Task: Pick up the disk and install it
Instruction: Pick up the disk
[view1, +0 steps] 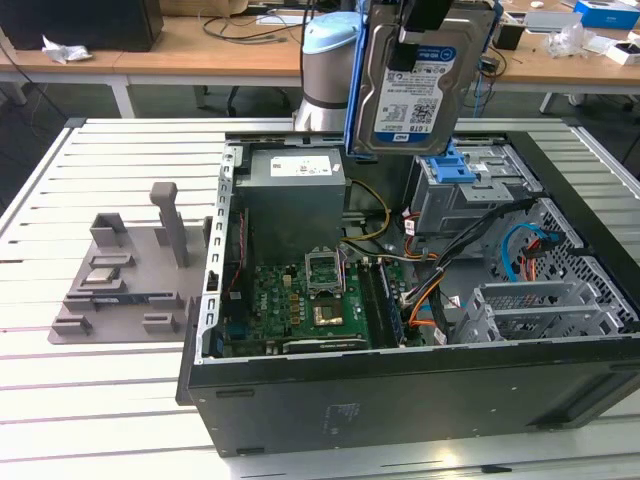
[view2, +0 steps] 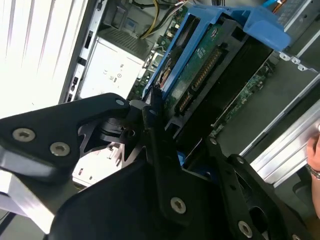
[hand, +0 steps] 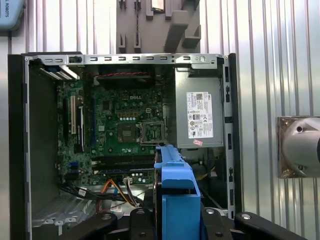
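Above slatted table (view1: 90, 400), disk (view1: 420, 100) in hand (view1: 405, 52)

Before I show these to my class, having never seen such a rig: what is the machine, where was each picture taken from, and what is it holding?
The machine is a robot arm with a gripper, a kind of clamp, at its end. The exterior view comes from a camera standing off the arm that sees the whole scene. Both wrist views come from cameras riding on the arm. On the slatted metal table lies an open computer case, holding a green circuit board, a grey power supply box and a drive bay with a blue handle. Beside the case, at the exterior view's left, sits a grey holder tray. The gripper is shut on the disk, a silver hard drive in a blue frame, held upright above the open case.
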